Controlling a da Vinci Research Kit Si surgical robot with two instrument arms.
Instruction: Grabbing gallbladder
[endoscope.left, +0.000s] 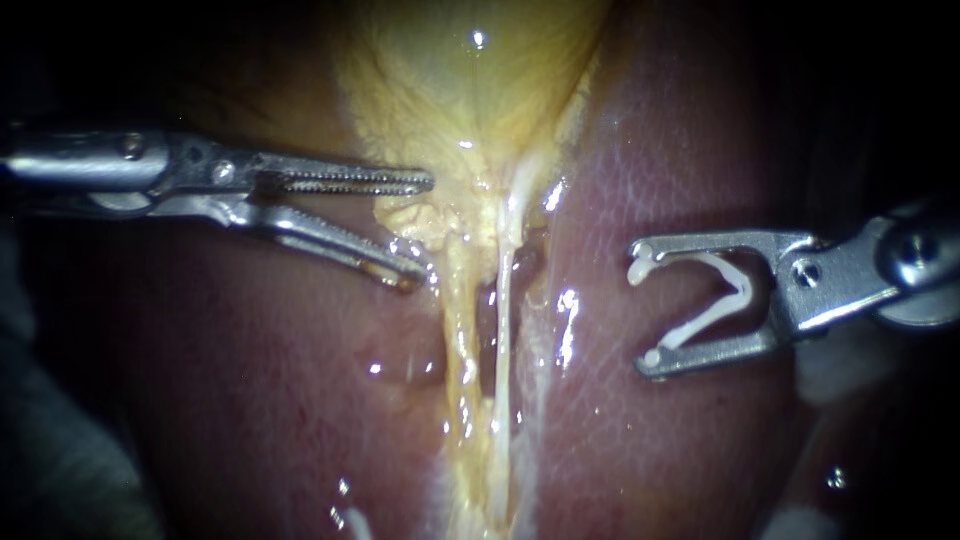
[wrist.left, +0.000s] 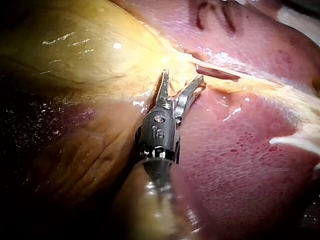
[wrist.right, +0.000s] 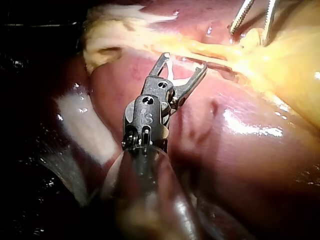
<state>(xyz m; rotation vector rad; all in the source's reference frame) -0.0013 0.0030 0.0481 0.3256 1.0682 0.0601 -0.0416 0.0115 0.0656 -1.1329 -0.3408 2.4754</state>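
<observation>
The left instrument (endoscope.left: 422, 232) reaches in level from the left, jaws partly open and empty, tips at the fringe of the yellow gallbladder (endoscope.left: 470, 80) just beyond; the right instrument (endoscope.left: 642, 308) holds a white clip (endoscope.left: 735, 290) in wide jaws over the liver (endoscope.left: 640, 450)

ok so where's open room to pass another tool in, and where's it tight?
Free: bare liver below the left instrument, out to the dark edge; also the liver strip between the tubes and the right instrument. Tight: the gallbladder neck at the left instrument's tip, and around the clip the right instrument carries.
</observation>
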